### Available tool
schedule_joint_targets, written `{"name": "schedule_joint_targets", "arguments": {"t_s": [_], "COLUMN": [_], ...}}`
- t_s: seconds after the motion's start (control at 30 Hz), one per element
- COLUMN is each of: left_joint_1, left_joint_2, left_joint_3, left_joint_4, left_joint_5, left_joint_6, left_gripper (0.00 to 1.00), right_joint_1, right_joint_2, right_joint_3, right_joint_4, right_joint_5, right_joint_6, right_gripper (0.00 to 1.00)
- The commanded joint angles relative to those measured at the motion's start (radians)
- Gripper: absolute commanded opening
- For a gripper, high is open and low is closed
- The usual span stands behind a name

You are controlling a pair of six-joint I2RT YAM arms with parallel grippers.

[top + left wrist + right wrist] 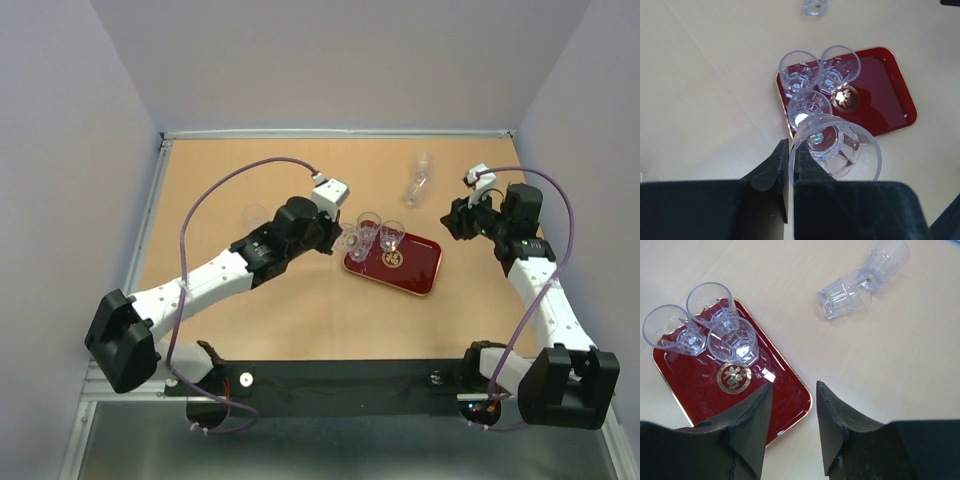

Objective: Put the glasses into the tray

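The dark red tray (412, 270) lies mid-table, its gold emblem (846, 97) showing. Three clear glasses stand on its left part (800, 74) (840, 64) (810, 106); they also show in the right wrist view (670, 332) (712, 302) (735, 342). My left gripper (791, 145) is shut on the rim of a fourth glass (850, 150), one finger inside and one outside, holding it over the tray's left edge (343, 240). My right gripper (792, 387) is open and empty, over the tray's right corner (795, 405) and the bare table (450, 222).
Two clear glasses lie on their sides, touching, on the table behind the tray (845, 292) (885, 257) (420, 180). Another glass (255, 215) stands on the table left of my left arm. Grey walls close in the table on three sides.
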Motion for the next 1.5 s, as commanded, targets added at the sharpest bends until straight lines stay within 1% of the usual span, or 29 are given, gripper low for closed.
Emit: {"name": "schedule_joint_targets", "arguments": {"t_s": [0.0,0.27,0.5,0.9,1.27,1.47], "left_joint_1": [-0.082,-0.205,-0.277,-0.317,-0.320,-0.319], "left_joint_2": [-0.003,0.125,0.298,0.482,0.576,0.605], "left_joint_3": [0.000,0.093,0.242,0.397,0.449,0.457], "left_joint_4": [0.085,0.079,0.026,-0.026,-0.026,-0.020], "left_joint_5": [-0.054,-0.141,-0.253,-0.333,-0.382,-0.384], "left_joint_6": [0.062,0.157,0.223,0.286,0.312,0.311], "left_gripper": [0.00,0.00,0.00,0.00,0.00,0.00], "right_joint_1": [-0.012,-0.012,-0.012,-0.013,-0.013,-0.015], "right_joint_2": [-0.022,-0.025,-0.026,-0.028,-0.026,-0.023], "right_joint_3": [-0.017,-0.019,-0.019,-0.017,-0.019,-0.017], "right_joint_4": [0.042,0.040,0.040,0.040,0.040,0.040], "right_joint_5": [-0.020,-0.017,-0.017,-0.015,-0.015,-0.015], "right_joint_6": [-0.014,-0.014,-0.015,-0.017,-0.014,-0.014], "right_gripper": [0.46,0.46,0.46,0.46,0.46,0.46]}}
